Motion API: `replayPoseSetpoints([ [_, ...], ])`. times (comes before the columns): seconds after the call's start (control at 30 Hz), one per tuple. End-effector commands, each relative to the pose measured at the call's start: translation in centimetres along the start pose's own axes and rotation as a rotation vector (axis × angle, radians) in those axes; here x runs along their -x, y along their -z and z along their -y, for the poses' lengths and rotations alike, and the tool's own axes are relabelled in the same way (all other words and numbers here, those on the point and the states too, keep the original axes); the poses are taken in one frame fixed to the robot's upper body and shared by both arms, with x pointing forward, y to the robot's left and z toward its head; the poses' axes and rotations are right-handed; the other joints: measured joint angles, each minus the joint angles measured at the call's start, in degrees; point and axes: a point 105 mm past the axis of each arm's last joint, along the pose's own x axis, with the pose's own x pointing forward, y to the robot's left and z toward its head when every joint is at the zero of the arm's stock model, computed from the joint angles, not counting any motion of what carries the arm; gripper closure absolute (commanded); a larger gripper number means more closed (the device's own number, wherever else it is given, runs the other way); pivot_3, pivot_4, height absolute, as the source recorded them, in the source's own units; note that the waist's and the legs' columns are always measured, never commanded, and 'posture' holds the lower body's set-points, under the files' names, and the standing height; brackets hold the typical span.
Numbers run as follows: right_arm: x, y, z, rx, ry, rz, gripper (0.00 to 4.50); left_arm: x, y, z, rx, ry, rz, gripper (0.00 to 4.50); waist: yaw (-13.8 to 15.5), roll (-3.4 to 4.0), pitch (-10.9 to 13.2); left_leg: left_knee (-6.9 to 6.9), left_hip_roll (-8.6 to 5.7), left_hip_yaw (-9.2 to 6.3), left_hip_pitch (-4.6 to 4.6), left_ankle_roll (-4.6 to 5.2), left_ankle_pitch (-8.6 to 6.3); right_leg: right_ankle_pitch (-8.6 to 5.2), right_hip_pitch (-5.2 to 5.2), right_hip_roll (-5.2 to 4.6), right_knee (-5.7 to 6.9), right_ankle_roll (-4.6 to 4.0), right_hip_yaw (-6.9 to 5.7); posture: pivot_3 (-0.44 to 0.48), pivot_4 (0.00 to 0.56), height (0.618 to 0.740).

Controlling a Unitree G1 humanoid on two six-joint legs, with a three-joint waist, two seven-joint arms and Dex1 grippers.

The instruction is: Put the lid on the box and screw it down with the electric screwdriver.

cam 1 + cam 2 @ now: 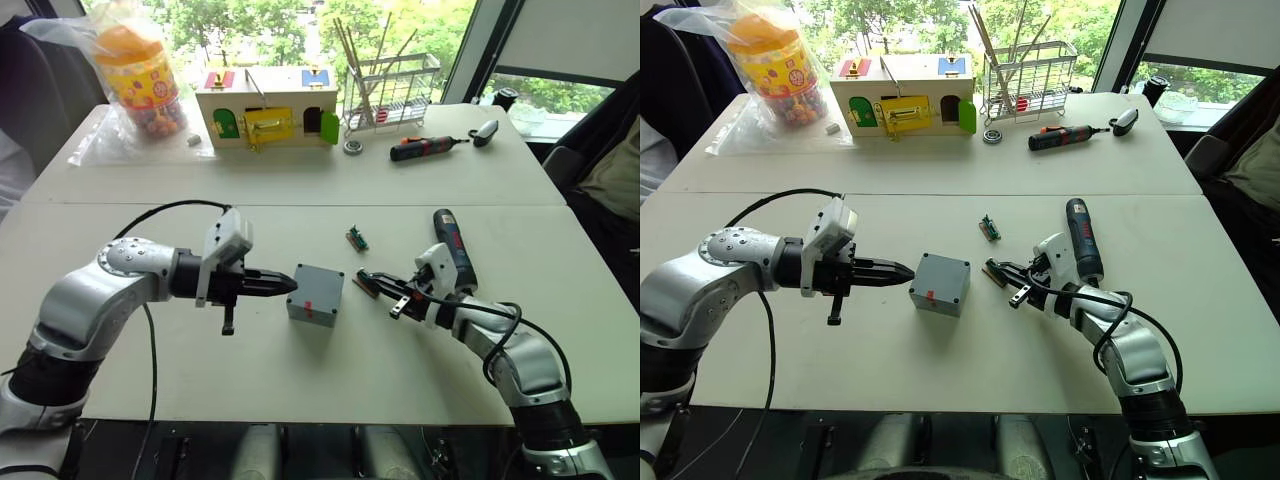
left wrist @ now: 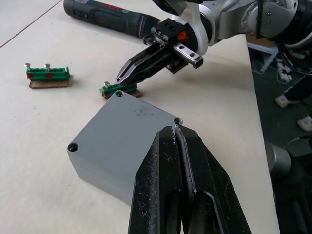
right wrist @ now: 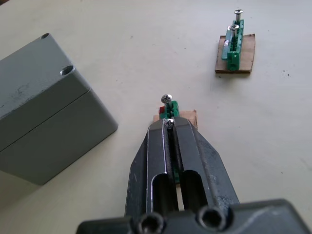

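Both head views look forward and down over the white worktop (image 1: pixel 400 190) from above. Each wrist view looks along its own tool, close and low. All four share the small grey plastic square box (image 1: pixel 314 295) at mid-worktop.

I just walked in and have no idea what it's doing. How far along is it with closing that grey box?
The lid already sits on the box, seam visible, corner holes empty. In hand: the right gripper is shut at a screw on the near green holder; the left gripper rests shut by the box. Left to do: place screws and drive them; the screwdriver lies untouched on the table.
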Motion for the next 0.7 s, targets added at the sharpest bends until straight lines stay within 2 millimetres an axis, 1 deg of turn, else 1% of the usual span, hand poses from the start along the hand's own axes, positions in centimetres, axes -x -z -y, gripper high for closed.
replayPoseSetpoints([
  [0.03,0.4,-2.2,0.3,0.059,0.004,0.066,4.45,0.1,-0.9,-0.2,-0.039,-0.006,0.016,4.50,-0.01,0.00,0.00,0.00,0.00,0.00,0.00,0.00,0.00,0.00,0.00,0.00,0.00,0.00,0.00,0.000,0.150,0.736],
  [0.2,0.8,-3.5,0.4,0.060,0.010,0.105,4.45,0.5,-1.1,-0.8,-0.025,-0.026,0.034,4.50,0.00,0.00,0.00,0.00,0.00,0.00,0.00,0.00,0.00,0.00,0.00,0.00,0.00,0.00,0.00,0.000,0.150,0.736],
  [0.3,1.3,-5.2,0.0,0.073,-0.002,0.146,4.45,0.9,-1.2,-1.0,-0.016,-0.040,0.037,4.50,-0.01,0.01,0.01,0.00,0.00,0.00,0.00,0.00,0.00,0.00,-0.01,0.00,0.00,0.00,0.00,0.000,0.150,0.736],
  [0.4,1.6,-7.0,-1.2,0.068,-0.046,0.198,4.45,1.6,-1.0,-1.2,-0.005,-0.056,0.031,4.50,-0.11,0.02,0.01,0.00,0.01,0.00,-0.01,0.00,0.00,0.00,-0.03,0.01,0.01,0.00,0.00,0.000,0.150,0.736],
  [0.47,1.4,-7.7,-3.1,0.037,-0.136,0.224,4.45,1.9,-0.7,-1.1,0.006,-0.057,0.020,4.50,-0.13,0.02,0.01,-0.01,0.03,-0.02,-0.01,0.00,0.00,0.00,-0.03,0.01,0.02,0.00,0.00,0.000,0.150,0.736],
  [0.53,1.0,-7.9,-4.7,0.029,-0.206,0.223,4.45,2.1,-0.3,-1.0,0.012,-0.053,0.008,4.50,-0.12,0.02,0.01,-0.01,0.04,-0.02,-0.01,0.00,0.00,0.00,-0.02,0.01,0.02,0.00,0.00,0.000,0.150,0.736],
  [0.57,0.7,-7.7,-5.1,0.025,-0.215,0.219,4.45,2.1,-0.2,-1.0,0.013,-0.056,0.006,4.50,-0.11,0.02,0.01,-0.01,0.04,-0.03,0.00,0.00,0.00,0.00,-0.02,0.01,0.02,0.00,0.00,0.000,0.150,0.736],
  [0.7,-0.2,-6.8,-5.2,0.021,-0.214,0.194,4.45,2.0,-0.2,-1.2,0.016,-0.070,0.012,4.50,0.21,0.02,0.02,0.00,-0.01,-0.02,-0.01,0.00,0.00,0.00,0.00,-0.04,0.02,0.00,-0.01,0.000,0.150,0.736],
])
